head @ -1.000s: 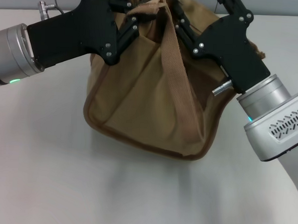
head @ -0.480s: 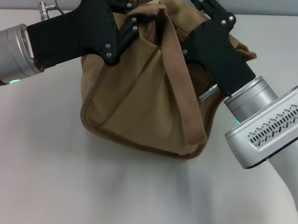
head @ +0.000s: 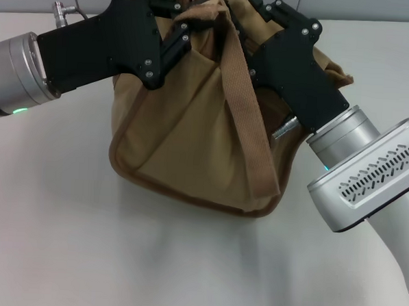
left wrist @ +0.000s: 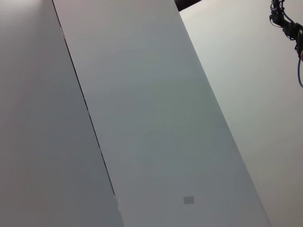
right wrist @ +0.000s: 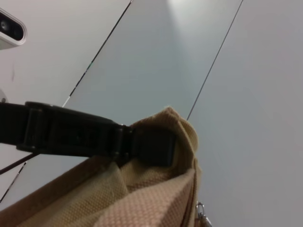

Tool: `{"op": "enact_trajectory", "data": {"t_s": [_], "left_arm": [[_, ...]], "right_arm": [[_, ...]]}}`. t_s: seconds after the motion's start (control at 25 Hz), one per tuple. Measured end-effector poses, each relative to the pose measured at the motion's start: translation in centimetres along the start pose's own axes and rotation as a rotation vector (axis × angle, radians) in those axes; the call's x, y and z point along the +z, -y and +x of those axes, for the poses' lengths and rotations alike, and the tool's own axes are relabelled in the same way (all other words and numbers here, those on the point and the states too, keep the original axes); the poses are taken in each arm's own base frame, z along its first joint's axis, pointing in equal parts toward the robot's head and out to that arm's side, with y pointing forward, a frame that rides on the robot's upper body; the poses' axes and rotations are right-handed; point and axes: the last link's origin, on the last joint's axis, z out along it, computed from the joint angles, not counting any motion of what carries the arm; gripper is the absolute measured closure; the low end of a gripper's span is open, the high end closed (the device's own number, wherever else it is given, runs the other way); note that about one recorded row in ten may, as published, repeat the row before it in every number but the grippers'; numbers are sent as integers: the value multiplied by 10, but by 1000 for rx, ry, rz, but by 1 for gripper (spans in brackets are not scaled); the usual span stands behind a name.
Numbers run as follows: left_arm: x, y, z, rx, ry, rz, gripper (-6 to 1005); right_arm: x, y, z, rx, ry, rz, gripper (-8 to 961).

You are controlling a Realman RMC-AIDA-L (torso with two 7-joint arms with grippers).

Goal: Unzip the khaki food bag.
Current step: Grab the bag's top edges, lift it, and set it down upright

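While both arms converge on the top of the tan canvas khaki food bag, the left gripper comes in from the robot's left, black fingers closed on a bunched fold of fabric at the bag's upper edge. Right wrist view confirms it: a black finger pad sits pressed into a peak of tan canvas, fabric pinched up around it.

Right gripper comes in from the robot's right, its black body lying against the bag's upper right side. Its fingertips run to the top edge of the head view amid the fabric, so can't tell whether they're wide, narrow or holding anything.

Bag sits at upper centre of the head view on a pale grey-white tabletop, tilted and sagging, brown piping along the lower edge. One wide tan fabric strap handle hangs diagonally down the front face. A small silver metal ring shows at the edge of the canvas in the right wrist view; can't tell what it belongs to.

Table surface is plain, soft shadow under the bag. Left wrist view shows only flat pale grey panels with a thin dark seam, plus dark cables in one corner. Right wrist view has similar light panels with thin seams behind the bag.
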Motion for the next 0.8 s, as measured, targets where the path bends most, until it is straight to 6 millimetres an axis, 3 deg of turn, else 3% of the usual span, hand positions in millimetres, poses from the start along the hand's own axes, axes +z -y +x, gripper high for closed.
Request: {"op": "enact_trajectory", "data": {"t_s": [0.48,0.6,0.8], "left_arm": [[0,0,0,2,0,0,871],[0,0,0,3,1,0,870],[0,0,0,2,1,1,868]], "right_arm": [[4,-1,-3,7,10,-1,814],[4,-1,-3,8,11,0,955],[-2,0,-1,7,3,9,954]]}}
